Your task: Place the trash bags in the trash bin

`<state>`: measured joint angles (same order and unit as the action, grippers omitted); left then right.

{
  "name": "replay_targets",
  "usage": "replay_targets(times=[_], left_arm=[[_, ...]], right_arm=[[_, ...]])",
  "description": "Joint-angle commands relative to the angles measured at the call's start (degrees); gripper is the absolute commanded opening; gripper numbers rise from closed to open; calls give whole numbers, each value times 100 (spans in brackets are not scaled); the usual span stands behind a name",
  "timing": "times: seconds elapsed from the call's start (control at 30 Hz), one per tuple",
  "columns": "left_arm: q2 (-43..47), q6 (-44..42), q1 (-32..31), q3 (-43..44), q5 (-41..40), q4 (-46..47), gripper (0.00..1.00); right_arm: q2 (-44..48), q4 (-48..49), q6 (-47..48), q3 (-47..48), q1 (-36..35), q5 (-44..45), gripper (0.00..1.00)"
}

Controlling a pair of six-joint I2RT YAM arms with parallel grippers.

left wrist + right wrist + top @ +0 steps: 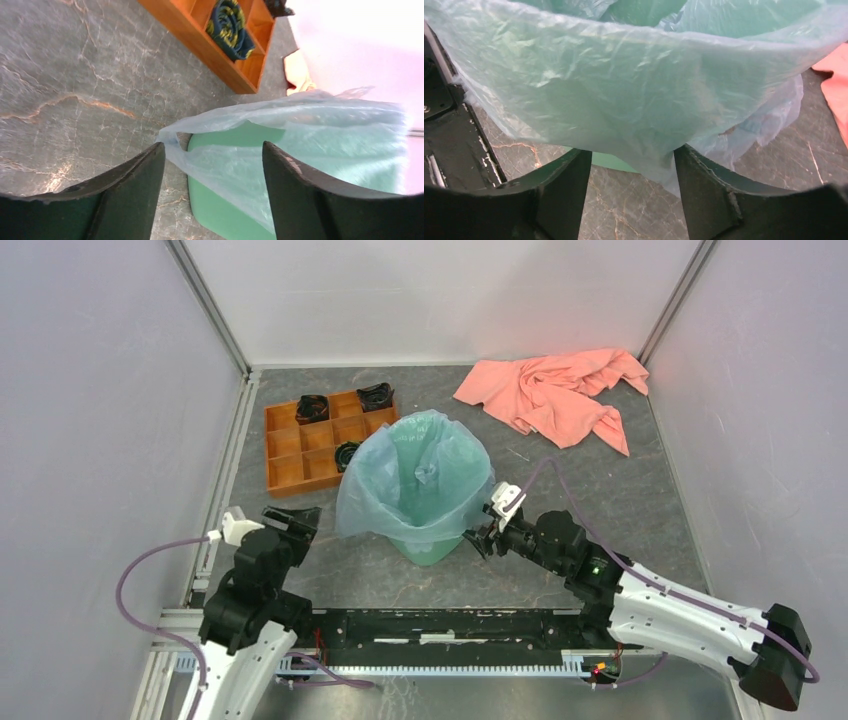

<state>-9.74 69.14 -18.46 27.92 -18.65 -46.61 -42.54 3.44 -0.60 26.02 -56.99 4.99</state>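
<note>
The mint-green trash bin (428, 545) stands upright mid-table. The pale blue trash bag (395, 475) lines it, its mouth folded out over the rim and hanging down the walls. My left gripper (297, 521) is open and empty, left of the bin, a little apart from the bag's skirt. In the left wrist view the bag (310, 120) and bin (220, 215) show between my open fingers (127, 192). My right gripper (484, 532) is open at the bin's right side. In the right wrist view the bag's hanging edge (624, 95) sits just above the open jaws and brushes one fingertip (689, 160).
An orange compartment tray (283, 455) with dark rolled items stands left behind the bin; it also shows in the left wrist view (210, 55). A salmon-pink cloth (555, 390) lies at the back right. Walls close in three sides. A black rail (450, 625) runs along the near edge.
</note>
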Motion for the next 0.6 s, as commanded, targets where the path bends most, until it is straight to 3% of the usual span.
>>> replay_targets(times=[0.0, 0.17, 0.33, 0.37, 0.5, 0.57], left_arm=[[249, -200, 19, 723, -609, -581, 80], [424, -902, 24, 1576, -1218, -833, 83], [170, -1646, 18, 2606, -1542, -777, 84], [127, -1789, 19, 2771, -1529, -753, 84], [-139, -2447, 9, 3532, -1279, -751, 86], [-316, -2777, 2, 3942, -1240, -897, 89]], right_arm=[[-56, 900, 107, -309, -17, -266, 62], [-277, 1167, -181, -651, -22, -605, 40], [-293, 945, -574, -712, -19, -1143, 40], [-253, 755, -605, -607, -21, -1189, 41], [-59, -592, -473, 249, -24, -1062, 67], [66, -1335, -314, 788, -22, -817, 75]])
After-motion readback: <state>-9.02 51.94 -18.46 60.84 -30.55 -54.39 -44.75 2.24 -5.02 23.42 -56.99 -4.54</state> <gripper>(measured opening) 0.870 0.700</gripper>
